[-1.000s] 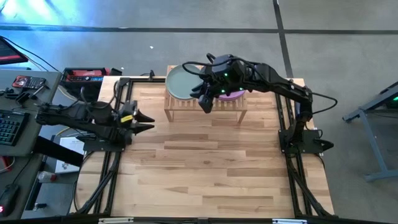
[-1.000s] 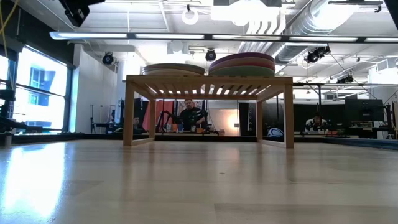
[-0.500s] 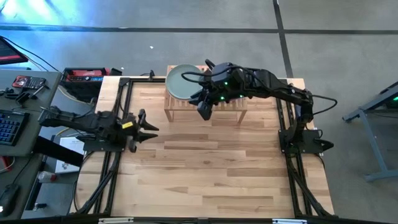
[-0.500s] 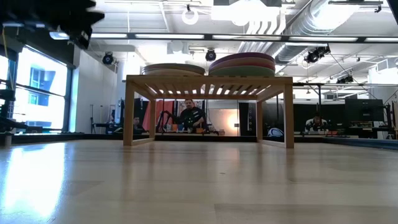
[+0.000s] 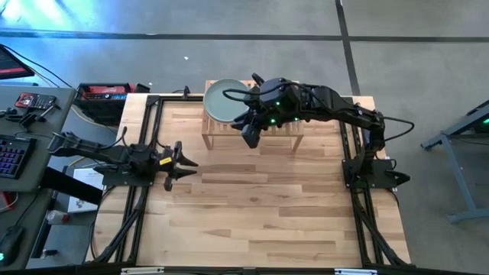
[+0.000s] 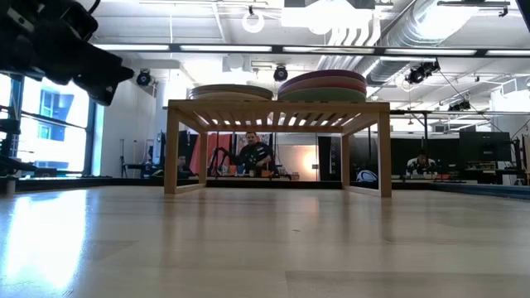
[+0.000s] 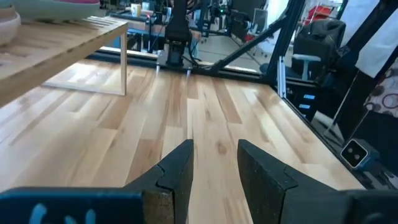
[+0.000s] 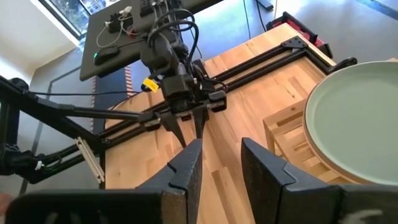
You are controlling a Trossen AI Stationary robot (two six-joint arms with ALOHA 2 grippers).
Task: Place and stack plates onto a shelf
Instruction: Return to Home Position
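Plates (image 6: 321,85): low, two stacks on shelf (image 6: 278,107); overhead, right arm (image 5: 321,103) hides one; left tool (image 7: 216,145), right tool (image 8: 222,142) parted.

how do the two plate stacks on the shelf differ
The right stack rises taller than the left stack. The right stack's edges show purple and green; the left stack's look tan. From above, the left stack shows a grey-green top plate, while the right arm hides the right stack. Both sit on the shelf.

place: robotics lab | signs: exposed silver ceiling ducts (image 6: 464,25), grey concrete floor (image 5: 428,76), black computer keyboard (image 5: 9,159), person seated at far workstation (image 6: 252,155)
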